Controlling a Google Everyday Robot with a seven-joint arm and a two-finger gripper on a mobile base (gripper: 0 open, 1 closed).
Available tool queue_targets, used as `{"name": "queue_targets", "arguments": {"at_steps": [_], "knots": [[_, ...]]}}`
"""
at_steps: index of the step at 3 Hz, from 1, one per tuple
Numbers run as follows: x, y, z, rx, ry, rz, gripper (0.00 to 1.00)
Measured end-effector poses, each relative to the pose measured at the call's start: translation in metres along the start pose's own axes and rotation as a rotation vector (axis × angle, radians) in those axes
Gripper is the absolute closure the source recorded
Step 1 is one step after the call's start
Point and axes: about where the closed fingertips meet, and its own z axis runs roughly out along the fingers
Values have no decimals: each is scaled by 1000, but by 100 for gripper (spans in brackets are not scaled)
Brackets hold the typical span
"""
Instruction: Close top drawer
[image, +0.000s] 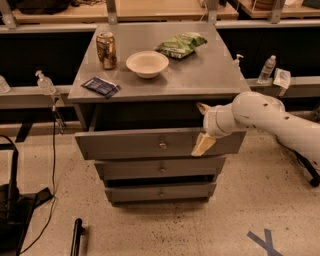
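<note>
The top drawer (135, 144) of the grey cabinet stands pulled out. Its long front panel has a small round knob (162, 145) at centre, and the dark box interior shows behind it. My gripper (202, 126) is at the right part of the drawer front, on a white arm reaching in from the right. It is open: one tan finger (202, 144) lies against the outer face of the panel. The other finger (202, 107) points up behind the panel's top edge, under the cabinet top.
Two shorter drawer fronts, the middle (160, 169) and the bottom (160, 192), sit below and stick out a little. On the cabinet top (210, 75) are a can (106, 50), a bowl (147, 63), a green chip bag (181, 44) and a blue packet (101, 86). Black equipment (15, 210) stands on the floor at left.
</note>
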Motion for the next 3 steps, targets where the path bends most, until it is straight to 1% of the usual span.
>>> {"name": "queue_targets", "arguments": {"at_steps": [1, 2, 3], "knots": [[-15, 25, -19, -4, -58, -19, 15], [-25, 50, -28, -44, -99, -31, 13], [-25, 68, -31, -75, -129, -21, 27]]}}
